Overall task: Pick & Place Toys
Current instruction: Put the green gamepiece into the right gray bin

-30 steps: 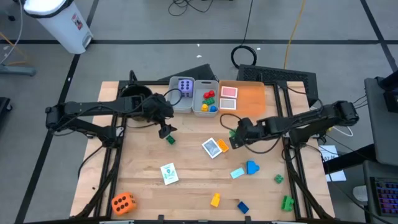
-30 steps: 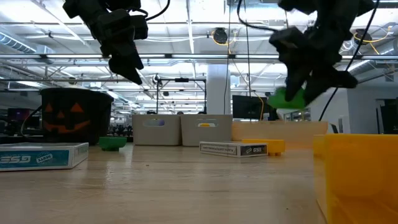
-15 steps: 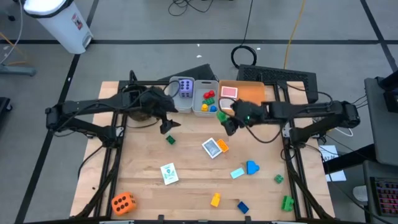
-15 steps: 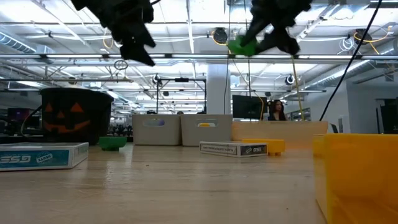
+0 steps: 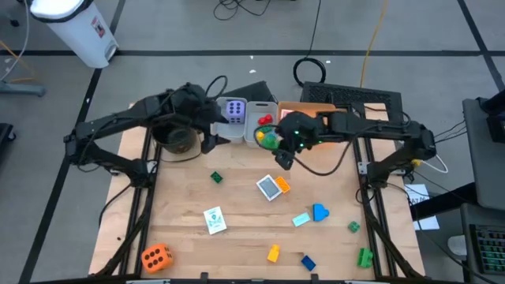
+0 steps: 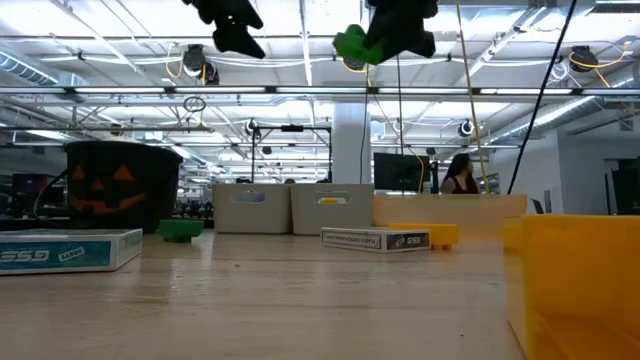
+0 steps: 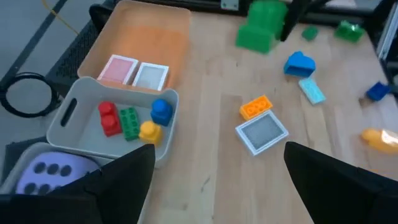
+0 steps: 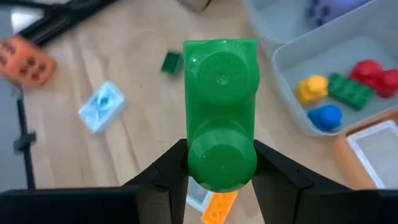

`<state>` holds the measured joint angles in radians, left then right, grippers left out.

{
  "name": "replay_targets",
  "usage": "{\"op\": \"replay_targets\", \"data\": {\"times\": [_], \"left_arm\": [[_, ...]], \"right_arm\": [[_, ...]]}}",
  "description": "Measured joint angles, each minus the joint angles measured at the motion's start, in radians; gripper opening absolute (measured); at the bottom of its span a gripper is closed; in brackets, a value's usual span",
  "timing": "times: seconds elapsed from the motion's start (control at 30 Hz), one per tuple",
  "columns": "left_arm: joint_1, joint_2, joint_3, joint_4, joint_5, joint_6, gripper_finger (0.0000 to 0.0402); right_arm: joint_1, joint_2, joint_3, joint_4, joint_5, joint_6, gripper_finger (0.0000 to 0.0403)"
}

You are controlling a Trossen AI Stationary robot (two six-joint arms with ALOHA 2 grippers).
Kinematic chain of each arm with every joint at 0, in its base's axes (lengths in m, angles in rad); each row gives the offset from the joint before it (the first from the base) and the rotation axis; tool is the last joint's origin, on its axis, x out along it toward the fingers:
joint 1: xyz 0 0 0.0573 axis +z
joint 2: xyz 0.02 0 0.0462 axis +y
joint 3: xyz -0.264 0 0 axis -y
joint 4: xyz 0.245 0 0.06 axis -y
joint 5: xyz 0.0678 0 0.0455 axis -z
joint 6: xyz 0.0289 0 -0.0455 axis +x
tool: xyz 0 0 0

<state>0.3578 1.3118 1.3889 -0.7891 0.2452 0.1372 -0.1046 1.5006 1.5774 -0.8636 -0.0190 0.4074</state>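
My right gripper (image 8: 221, 169) is shut on a green two-stud brick (image 8: 221, 112) high over the table, next to the grey bin (image 5: 260, 134) that holds red, green, blue and yellow bricks. The brick also shows in the high view (image 5: 269, 140) and the low view (image 6: 352, 45). My left gripper (image 5: 210, 140) hangs open and empty, high up beside the second grey bin (image 5: 233, 130), where the purple die (image 5: 234, 110) rests on the floor. Two cards (image 7: 135, 71) lie flat in the orange tray (image 7: 143, 31). My right gripper pinches the green brick between its two fingers (image 8: 168, 174), on two opposite side walls at the end nearest the wrist (image 8: 221, 163). The fingers slant down from the table's right side. The brick sticks out beyond the fingertips along them, lifted clear of everything.
A black pumpkin bucket (image 5: 175, 139) stands left of the bins. Loose on the wood lie a small green brick (image 5: 215, 177), a card with an orange brick (image 5: 272, 187), another card (image 5: 214, 219), blue bricks (image 5: 314, 213), a yellow brick (image 5: 273, 253) and the orange die (image 5: 155, 256).
Both grippers have risen well above the table. My right gripper has carried the green brick up, toward the far edge and leftward to the bins, rolling its wrist on the way. My left gripper has gone up and toward the far edge, staying open.
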Motion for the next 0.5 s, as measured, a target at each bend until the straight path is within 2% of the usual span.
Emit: {"op": "replay_targets", "data": {"times": [0.2, 0.33, 0.5], "left_arm": [[-0.035, 0.154, 0.211, -0.158, 0.038, 0.076, 0.0363], [-0.070, 0.238, 0.300, -0.201, 0.097, 0.100, 0.0363], [-0.116, 0.322, 0.378, -0.213, 0.121, 0.128, 0.0363]], "right_arm": [[-0.006, 0.058, 0.013, 0.012, -0.038, -0.054, 0.0132], [-0.005, 0.069, 0.012, 0.015, -0.040, -0.083, 0.0132], [-0.006, 0.067, 0.014, 0.028, -0.065, -0.106, 0.0132]]}}
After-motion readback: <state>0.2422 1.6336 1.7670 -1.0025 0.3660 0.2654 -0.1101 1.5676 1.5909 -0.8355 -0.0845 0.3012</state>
